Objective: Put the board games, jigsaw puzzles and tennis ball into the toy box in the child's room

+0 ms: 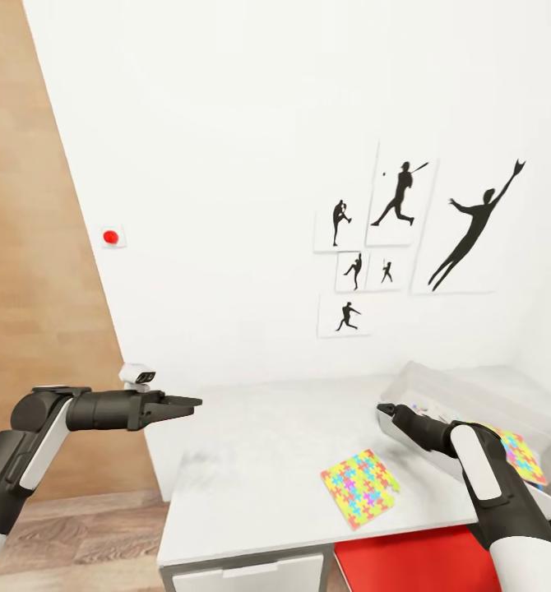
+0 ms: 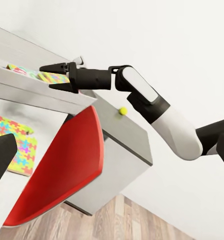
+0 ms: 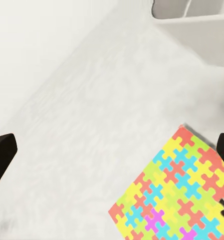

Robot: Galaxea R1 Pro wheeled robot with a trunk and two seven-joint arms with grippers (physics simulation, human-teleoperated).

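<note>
Two grippers appear. The right gripper (image 1: 384,408) hovers at the rim of the toy box (image 1: 440,380); in the left wrist view its fingers look wide open and hold nothing. The left gripper (image 1: 195,402) hangs open and empty above the table (image 1: 259,444). One jigsaw puzzle (image 1: 359,487) lies flat on the table beside the box, corners pointing diamond-wise, without a marked long axis. Another (image 1: 518,456) already rests in the box. The tennis ball (image 2: 123,111) sits on the far wing. We judge the loose puzzle is next: lower, grip an edge.
</note>
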